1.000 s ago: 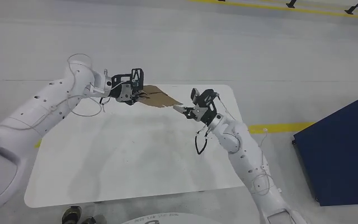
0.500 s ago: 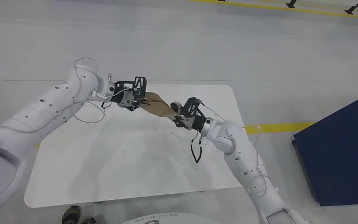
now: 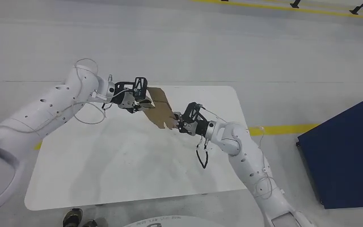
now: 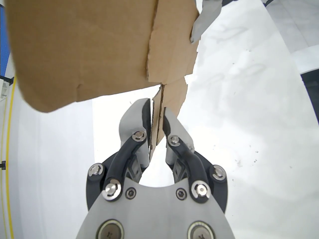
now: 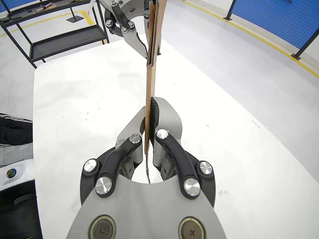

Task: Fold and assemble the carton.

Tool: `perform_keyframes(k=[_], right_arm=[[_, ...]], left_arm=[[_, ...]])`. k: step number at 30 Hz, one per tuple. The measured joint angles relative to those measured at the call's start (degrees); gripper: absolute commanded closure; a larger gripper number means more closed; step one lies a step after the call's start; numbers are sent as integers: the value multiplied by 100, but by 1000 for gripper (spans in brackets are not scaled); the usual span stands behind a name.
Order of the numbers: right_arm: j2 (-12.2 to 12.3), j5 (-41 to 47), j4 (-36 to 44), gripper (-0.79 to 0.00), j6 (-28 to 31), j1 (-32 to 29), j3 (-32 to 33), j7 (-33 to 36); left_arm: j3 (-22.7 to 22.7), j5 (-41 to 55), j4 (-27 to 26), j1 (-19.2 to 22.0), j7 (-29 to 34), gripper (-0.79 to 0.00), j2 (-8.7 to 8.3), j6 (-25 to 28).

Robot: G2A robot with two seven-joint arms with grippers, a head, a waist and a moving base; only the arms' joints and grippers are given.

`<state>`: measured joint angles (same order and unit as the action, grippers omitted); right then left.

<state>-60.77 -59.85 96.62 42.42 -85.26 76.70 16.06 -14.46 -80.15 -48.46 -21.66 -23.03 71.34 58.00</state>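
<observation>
While held above the table (image 3: 113, 170), carton (image 3: 159, 110): flat, long axis running across the line between the claws.
Left gripper (image 4: 157, 108): slightly open around a flap.
Right gripper (image 5: 150, 111): pinching the opposite edge, equally near.

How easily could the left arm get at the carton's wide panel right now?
Probably not directly: the left gripper is slightly open around a narrow flap of the carton and must move clear first. The right gripper clamps the opposite edge; nothing else blocks the wide panel.

carton (image 3: 159, 109) over table (image 3: 113, 164) (held aloft), room beneath
</observation>
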Motion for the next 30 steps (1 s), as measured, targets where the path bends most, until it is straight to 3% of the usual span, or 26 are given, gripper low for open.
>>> perform_keyframes(k=[5, 8, 24, 30], right_arm=[[27, -36, 68, 0, 59, -73, 56, -20], [39, -81, 109, 0, 71, -107, 66, -40], [72, -228, 238, 0, -69, -222, 91, -302], [84, -198, 251, 0, -87, -231, 110, -347]], left_arm=[[-3, 45, 35, 54, -105, -234, -7, 0], [21, 58, 35, 52, -115, -9, -4, 0], [319, 200, 53, 82, -173, 0, 40, 0], [241, 473, 252, 126, -165, 0, 53, 0]])
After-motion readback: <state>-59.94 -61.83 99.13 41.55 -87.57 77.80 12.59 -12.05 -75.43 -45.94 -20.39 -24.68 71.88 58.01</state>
